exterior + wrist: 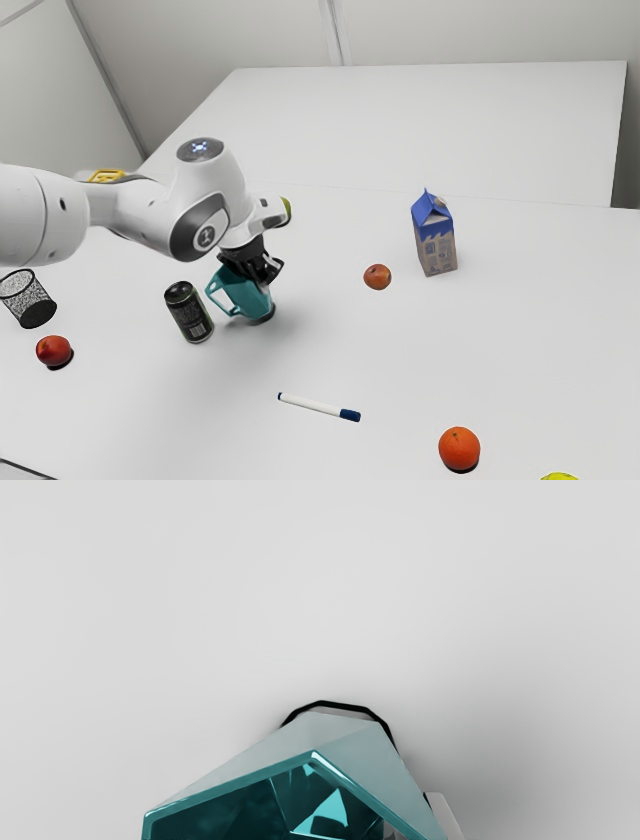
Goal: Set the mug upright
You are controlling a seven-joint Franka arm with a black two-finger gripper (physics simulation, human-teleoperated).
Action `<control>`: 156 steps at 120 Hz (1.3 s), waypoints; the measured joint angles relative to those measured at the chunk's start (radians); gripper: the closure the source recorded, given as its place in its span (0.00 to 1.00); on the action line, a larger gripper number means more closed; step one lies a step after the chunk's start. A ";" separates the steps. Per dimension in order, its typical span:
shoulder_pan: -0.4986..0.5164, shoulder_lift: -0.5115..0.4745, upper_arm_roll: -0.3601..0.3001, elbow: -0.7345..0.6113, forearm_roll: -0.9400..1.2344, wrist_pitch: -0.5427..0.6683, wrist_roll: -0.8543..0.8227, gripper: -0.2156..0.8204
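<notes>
End effector [264, 274] points down at the teal mug [244, 296]

There are three round fruits: one bright orange fruit [459, 448], one glossy red fruit [53, 350] and one mottled reddish fruit [377, 276]. I count one faceted teal mug [243, 293], one dark cylindrical can [189, 312], one boxy blue-topped carton [435, 240], one slim white marker [315, 405] and one black mesh cup [36, 311]. Partly visible are two yellow objects [106, 176] and one rounded green object [287, 209].
</notes>
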 joint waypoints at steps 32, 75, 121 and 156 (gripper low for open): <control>0.003 0.010 -0.004 0.001 0.000 0.002 -0.029 0.95; -0.005 0.003 -0.007 0.003 -0.010 0.002 -0.036 0.70; -0.005 -0.015 -0.009 0.050 -0.016 -0.040 -0.037 0.39; -0.006 -0.028 -0.016 0.146 -0.107 -0.283 -0.038 0.32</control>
